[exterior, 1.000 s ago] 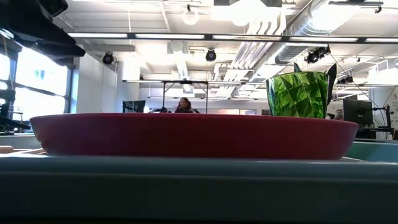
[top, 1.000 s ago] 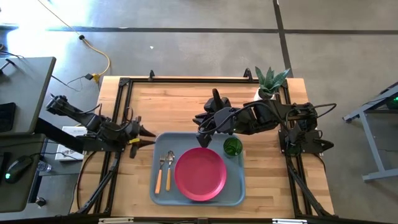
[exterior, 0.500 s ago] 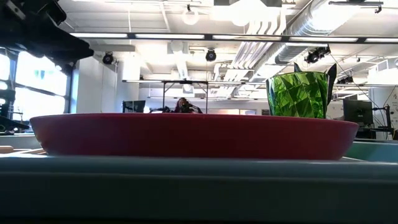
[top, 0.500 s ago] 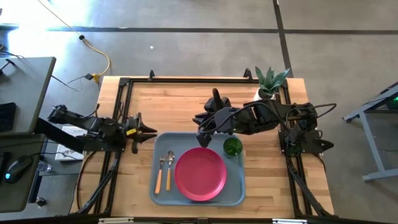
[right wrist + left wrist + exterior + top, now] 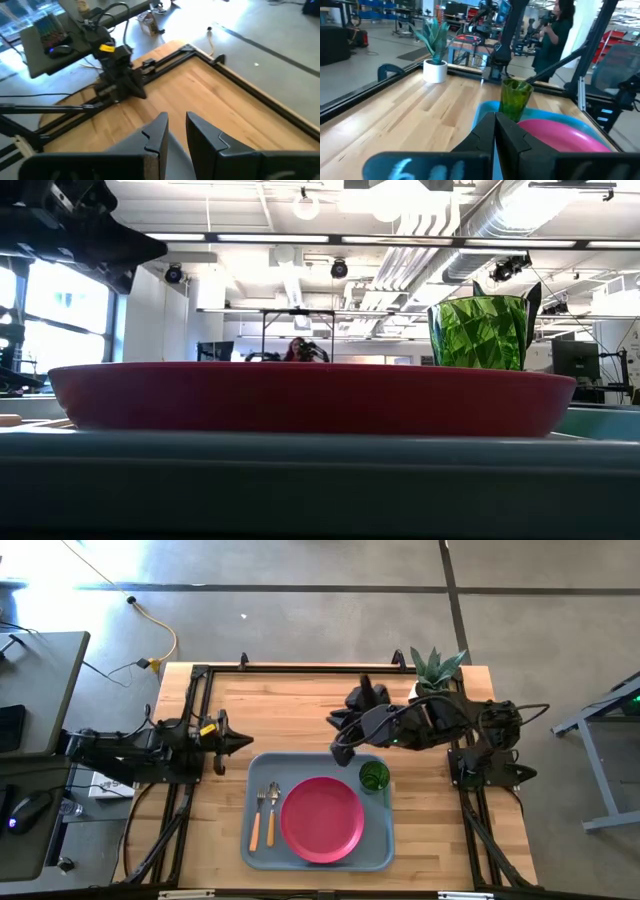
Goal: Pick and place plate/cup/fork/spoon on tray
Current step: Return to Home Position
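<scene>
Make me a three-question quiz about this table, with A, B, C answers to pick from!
1. Where is the cup?
A. on the tray's far right corner
B. on the plate
C. beside the plant pot

2. How many things lie on the tray left of the plate?
A. none
B. two
C. four

3. How are the left gripper's fingers?
A. wide open
B. shut on the fork
C. shut, holding nothing

Answers:
1 A, the high view shows it on the tray beside the plate.
2 B, the fork and the spoon lie side by side.
3 C, the left wrist view shows the fingers pressed together, empty.
</scene>
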Tool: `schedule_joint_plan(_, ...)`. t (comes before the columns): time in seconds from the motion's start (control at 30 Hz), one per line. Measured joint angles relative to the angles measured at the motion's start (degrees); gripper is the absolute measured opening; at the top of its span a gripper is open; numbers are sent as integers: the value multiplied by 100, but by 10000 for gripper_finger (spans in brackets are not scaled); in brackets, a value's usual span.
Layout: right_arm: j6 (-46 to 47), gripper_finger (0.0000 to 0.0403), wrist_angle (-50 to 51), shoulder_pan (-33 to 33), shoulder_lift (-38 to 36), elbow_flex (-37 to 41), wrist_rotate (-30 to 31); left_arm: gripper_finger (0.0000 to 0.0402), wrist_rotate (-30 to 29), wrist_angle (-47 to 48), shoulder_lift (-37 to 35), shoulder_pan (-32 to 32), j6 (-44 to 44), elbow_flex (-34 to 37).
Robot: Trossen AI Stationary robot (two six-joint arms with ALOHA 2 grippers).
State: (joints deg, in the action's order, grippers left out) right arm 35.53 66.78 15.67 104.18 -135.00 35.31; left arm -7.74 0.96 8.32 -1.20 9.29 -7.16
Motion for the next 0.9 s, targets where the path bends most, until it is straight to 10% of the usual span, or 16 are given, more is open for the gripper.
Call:
schedule_joint_plan(0.5,-1314,59,1166,-344,-503,0,19,0,926,56,2,810,-620,0)
schedule_joint_plan(0.9,-2397,59,2194,-1081,-904,307,-1311,1,612,66,2,810,-745,0)
